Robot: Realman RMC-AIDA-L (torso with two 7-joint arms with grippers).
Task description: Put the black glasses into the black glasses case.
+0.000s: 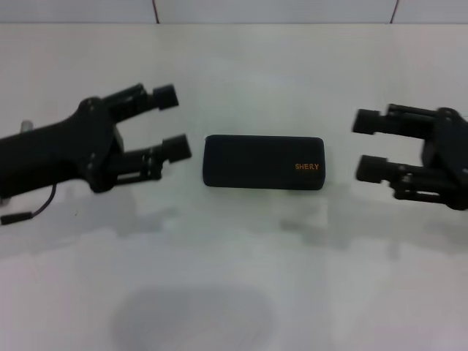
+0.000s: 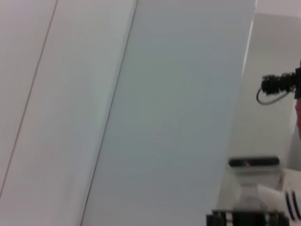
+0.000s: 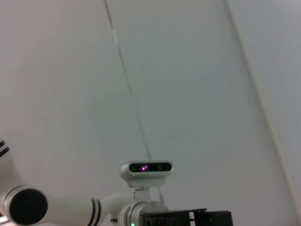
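The black glasses case [image 1: 263, 162] lies shut on the white table in the middle of the head view, with orange lettering near its right end. The black glasses are out of view. My left gripper [image 1: 171, 123] hovers just left of the case, open, its fingertips pointing toward the case. On the other side, a little farther from the case, my right gripper [image 1: 369, 145] is open too, with nothing between its fingers. Both wrist views show only walls and the robot's own body.
The white table [image 1: 234, 278] stretches around the case, with a tiled wall [image 1: 278, 11] at the back. A thin cable [image 1: 33, 208] hangs from the left arm near the table's left side.
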